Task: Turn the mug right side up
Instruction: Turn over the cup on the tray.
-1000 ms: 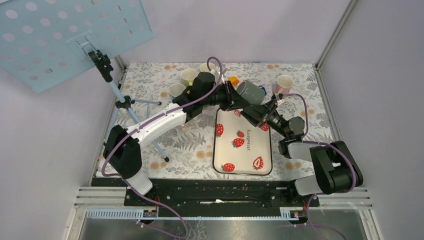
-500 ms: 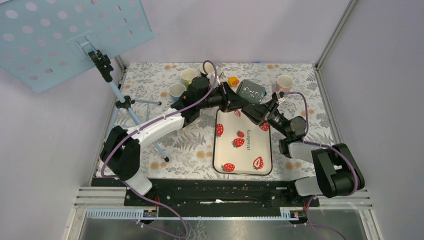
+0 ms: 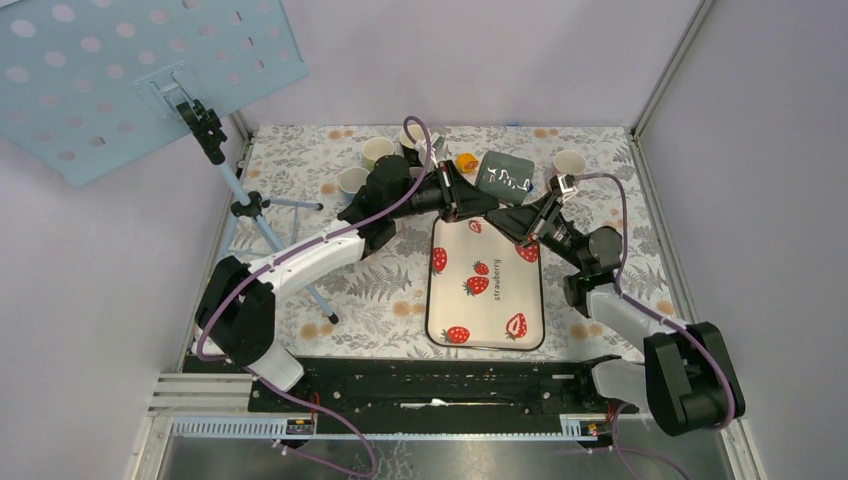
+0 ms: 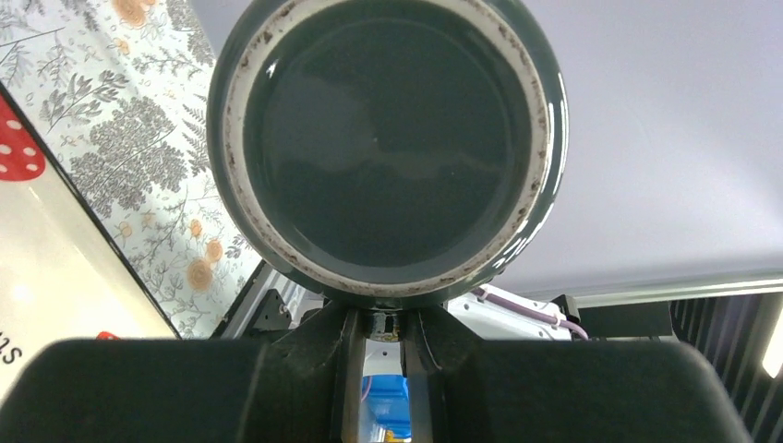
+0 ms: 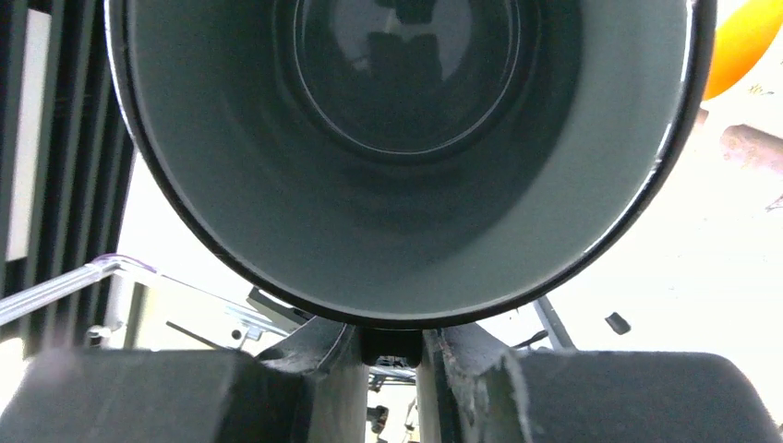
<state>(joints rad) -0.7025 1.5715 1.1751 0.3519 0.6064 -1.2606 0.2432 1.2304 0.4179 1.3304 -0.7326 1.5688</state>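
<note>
The dark green mug (image 3: pixel 505 177) hangs on its side in the air just past the far end of the strawberry tray (image 3: pixel 500 300), between the two grippers. It looks like glazed ceramic: stiff, fairly heavy, slick on the wall and likely to chip if dropped, so the rim wall or the handle gives the surest hold.

The right gripper (image 5: pixel 392 353) faces the open mouth, its jaws pinched to a narrow gap with the handle between them. The left gripper (image 4: pixel 381 334) faces the base with its unglazed foot ring. Its jaws are nearly closed on a small part under the base edge, probably the handle, though that part is mostly hidden.
</note>
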